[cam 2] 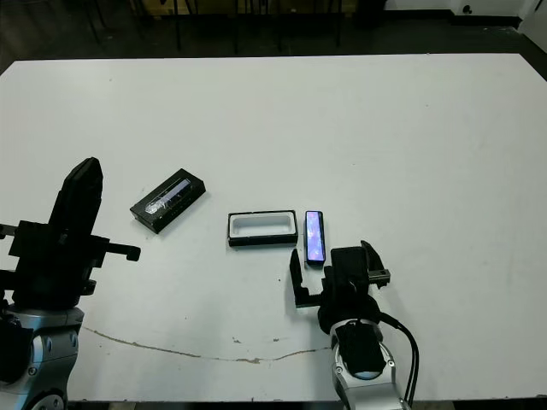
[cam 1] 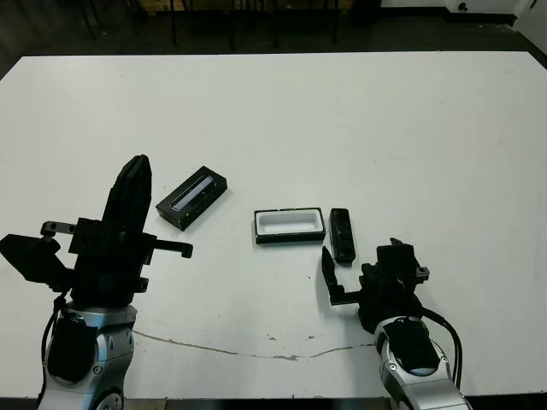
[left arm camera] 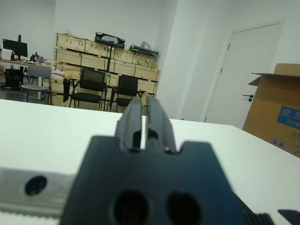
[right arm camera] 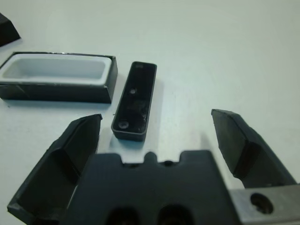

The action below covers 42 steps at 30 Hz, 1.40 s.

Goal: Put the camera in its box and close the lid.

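Your items, as laid out on the white tabletop point(cam 1: 359, 120):

1. The camera point(cam 2: 314, 236): slim black bar lying flat, glossy lens face up, with a bluish reflection in the right eye view. It sits just beside the box's right end, at right angles to the box's length, apart from it by a narrow gap.
2. The box point(cam 1: 290, 225): open, white lining showing, nothing inside, near the tabletop's middle.
3. The lid point(cam 1: 192, 198): off the box, lying flat to the box's left, set at a slant, silvery strip up.
4. Your right tool point(right arm camera: 157, 140): released, fingers spread wide, poised just short of the camera's near end, touching nothing.
5. Your left tool point(left arm camera: 143, 122): clenched, fingers pressed together on nothing, raised above the tabletop to the left of the lid.
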Each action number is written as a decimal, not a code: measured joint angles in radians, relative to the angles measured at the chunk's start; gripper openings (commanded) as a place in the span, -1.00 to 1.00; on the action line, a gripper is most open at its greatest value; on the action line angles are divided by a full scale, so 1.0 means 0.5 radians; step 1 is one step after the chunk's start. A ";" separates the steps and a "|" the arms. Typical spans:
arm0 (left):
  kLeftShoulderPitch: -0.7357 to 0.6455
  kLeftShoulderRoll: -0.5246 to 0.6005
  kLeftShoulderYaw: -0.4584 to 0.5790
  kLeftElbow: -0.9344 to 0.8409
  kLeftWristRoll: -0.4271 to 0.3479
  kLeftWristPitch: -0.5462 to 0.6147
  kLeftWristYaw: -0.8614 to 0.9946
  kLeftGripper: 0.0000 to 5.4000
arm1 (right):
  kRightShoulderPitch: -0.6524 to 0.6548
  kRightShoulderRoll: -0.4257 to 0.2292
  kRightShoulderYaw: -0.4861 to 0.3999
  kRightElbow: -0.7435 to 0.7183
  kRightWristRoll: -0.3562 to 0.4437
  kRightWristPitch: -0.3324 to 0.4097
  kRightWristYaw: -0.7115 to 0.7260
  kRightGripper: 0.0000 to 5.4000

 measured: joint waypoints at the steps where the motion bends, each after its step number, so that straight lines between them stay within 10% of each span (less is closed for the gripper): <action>1: 0.000 0.000 0.001 0.000 -0.008 0.000 -0.006 -1.00 | -0.012 0.000 -0.005 0.000 0.004 0.021 0.001 0.99; 42: 0.001 0.000 -0.003 0.004 0.005 0.002 -0.050 -1.00 | -0.097 -0.007 -0.078 0.094 0.162 0.051 -0.003 0.99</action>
